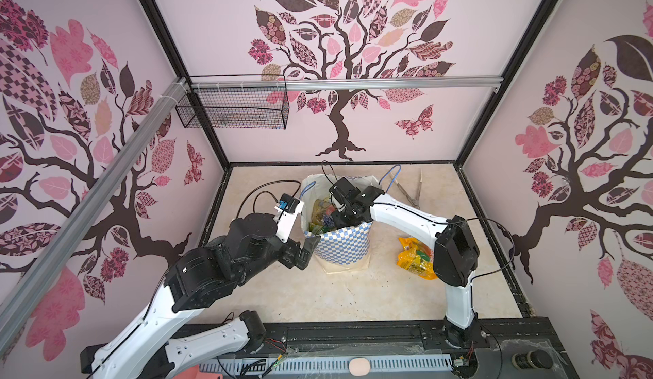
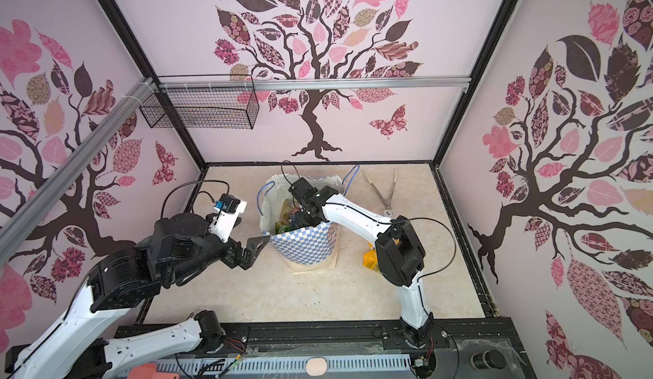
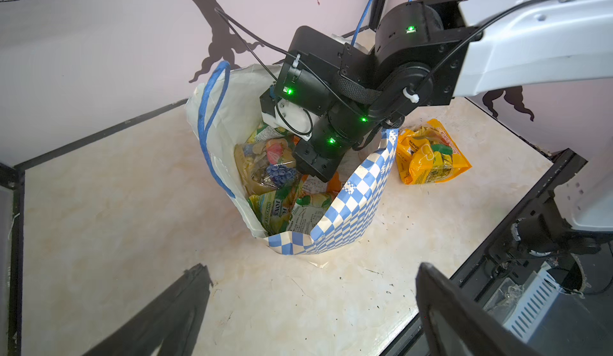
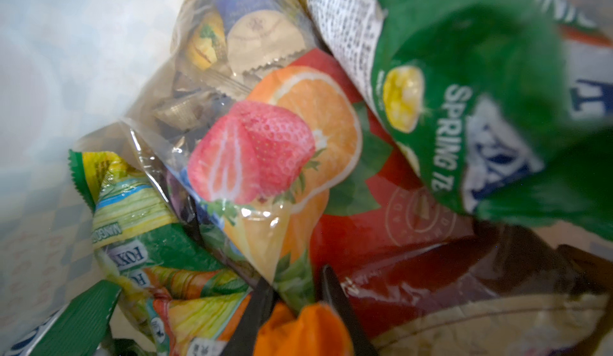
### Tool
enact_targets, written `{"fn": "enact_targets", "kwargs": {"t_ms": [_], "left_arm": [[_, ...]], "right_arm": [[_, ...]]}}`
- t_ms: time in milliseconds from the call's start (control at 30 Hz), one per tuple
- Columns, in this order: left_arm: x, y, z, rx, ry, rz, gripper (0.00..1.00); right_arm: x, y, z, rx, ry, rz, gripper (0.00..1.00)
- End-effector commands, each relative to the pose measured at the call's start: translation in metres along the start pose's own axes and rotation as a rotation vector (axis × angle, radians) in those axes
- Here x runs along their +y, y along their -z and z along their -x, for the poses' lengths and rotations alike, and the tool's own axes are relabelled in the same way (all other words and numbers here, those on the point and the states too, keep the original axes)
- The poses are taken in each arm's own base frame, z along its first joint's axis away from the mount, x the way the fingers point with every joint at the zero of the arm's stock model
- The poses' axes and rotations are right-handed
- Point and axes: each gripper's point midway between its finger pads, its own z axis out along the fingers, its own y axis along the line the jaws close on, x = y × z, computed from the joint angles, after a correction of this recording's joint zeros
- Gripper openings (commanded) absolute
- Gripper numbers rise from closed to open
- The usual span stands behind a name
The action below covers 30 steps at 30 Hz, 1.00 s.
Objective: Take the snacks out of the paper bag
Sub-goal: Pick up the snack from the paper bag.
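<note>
Right up at the lens, an orange packet (image 4: 298,329) bulges between the narrowed fingers of the right pincer (image 4: 296,278). By the look of it that is a pinch, taken deep inside the paper bag (image 1: 344,250). Crowding just ahead of those fingers are a clear fruit packet (image 4: 252,152), a green packet (image 4: 464,72), a dark red packet (image 4: 414,254) and a FOX'S packet (image 4: 146,254). That makes at least five inside! Out on the table (image 1: 318,296), back beside that pincer's arm, lies a yellow packet (image 1: 415,259), the only one showing outside. The left pincer (image 3: 310,268) hangs wide and empty, just outside the bag's checkered side. It's early going, with most of the unloading left to do.
</note>
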Motion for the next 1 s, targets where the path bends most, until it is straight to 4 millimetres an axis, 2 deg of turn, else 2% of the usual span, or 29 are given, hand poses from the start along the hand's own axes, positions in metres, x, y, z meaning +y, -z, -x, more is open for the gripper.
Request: {"fn": "enact_targets", "kwargs": {"t_ms": [0, 233, 467, 967], "left_arm": [[0.000, -0.005, -0.002, 0.001, 0.004, 0.003, 0.99], [-0.001, -0.008, -0.002, 0.005, 0.000, 0.006, 0.99], [-0.002, -0.010, -0.001, 0.005, -0.005, 0.005, 0.99], [-0.001, -0.008, -0.001, -0.001, 0.012, 0.003, 0.99]], "right_arm": [[0.008, 0.052, 0.039, -0.160, -0.019, 0.039, 0.00], [0.018, 0.080, 0.058, -0.236, -0.039, 0.096, 0.00], [0.016, 0.104, 0.073, -0.311, -0.051, 0.111, 0.00], [0.019, 0.145, 0.098, -0.401, -0.074, 0.164, 0.00]]}}
